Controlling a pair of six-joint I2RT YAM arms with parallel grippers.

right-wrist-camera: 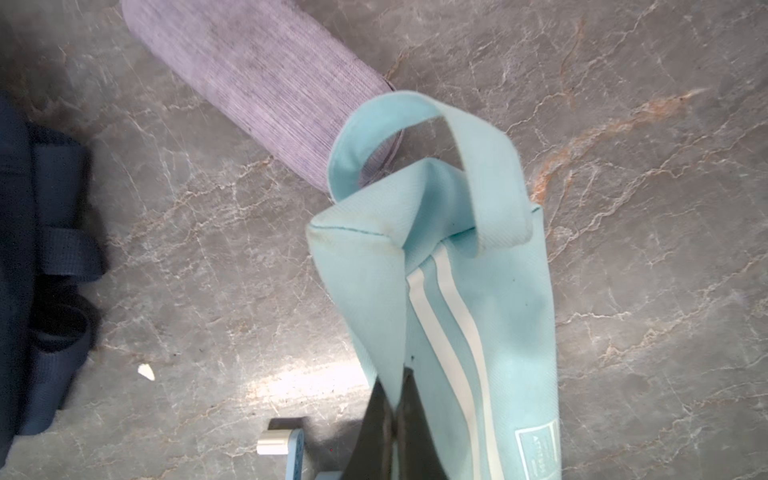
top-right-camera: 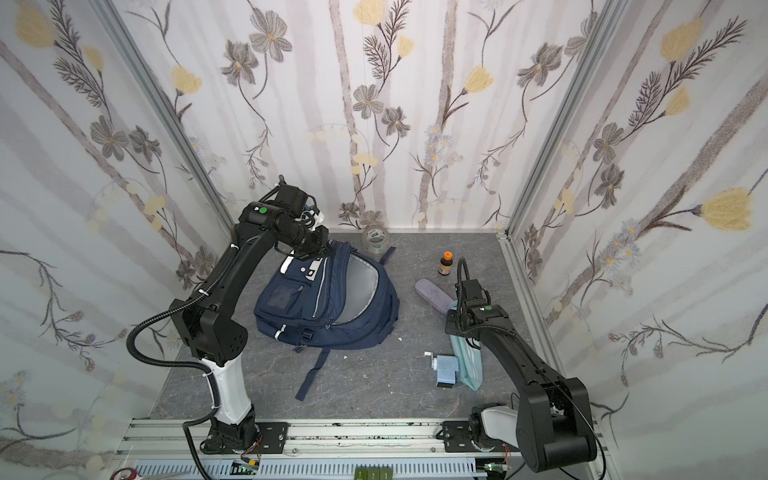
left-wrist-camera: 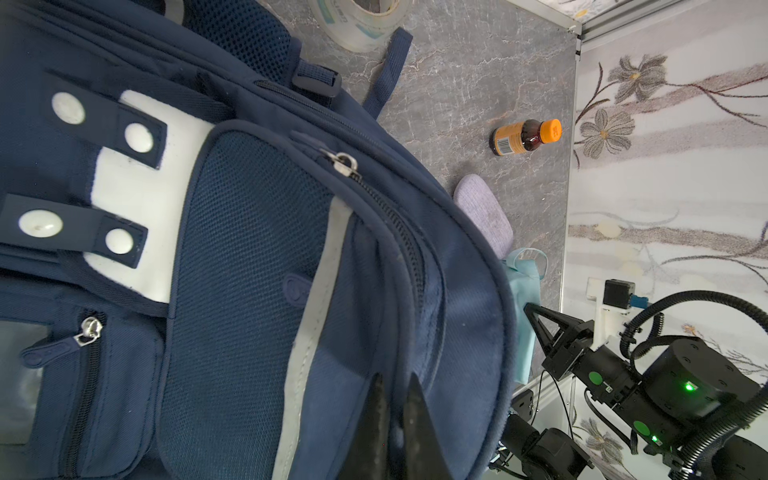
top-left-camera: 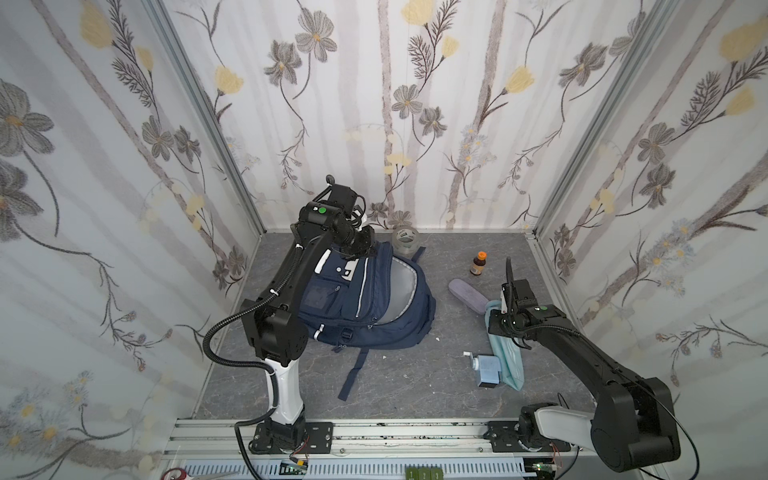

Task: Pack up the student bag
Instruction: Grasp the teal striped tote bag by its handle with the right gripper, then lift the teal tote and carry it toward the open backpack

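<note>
The student bag [top-left-camera: 365, 307] [top-right-camera: 328, 307], a navy backpack with white patches, lies on the grey floor with its main compartment unzipped and the pale lining showing. My left gripper [top-left-camera: 353, 251] [left-wrist-camera: 395, 382] is at the bag's top end, shut on a fold of the navy flap beside the zip. My right gripper [top-left-camera: 498, 332] [right-wrist-camera: 399, 374] is shut on the edge of a light blue pouch [top-left-camera: 505, 361] [right-wrist-camera: 469, 291] with white stripes and a loop handle, to the right of the bag.
A purple fabric case [top-left-camera: 467, 296] [right-wrist-camera: 266, 79] lies against the pouch's far end. A brown bottle with an orange cap [top-left-camera: 478, 264] [left-wrist-camera: 525, 137] stands behind it. A tape roll [top-left-camera: 405, 243] sits by the back wall. A blue box with a white nozzle [top-left-camera: 486, 370] lies left of the pouch. A bag strap [top-left-camera: 353, 374] trails forward.
</note>
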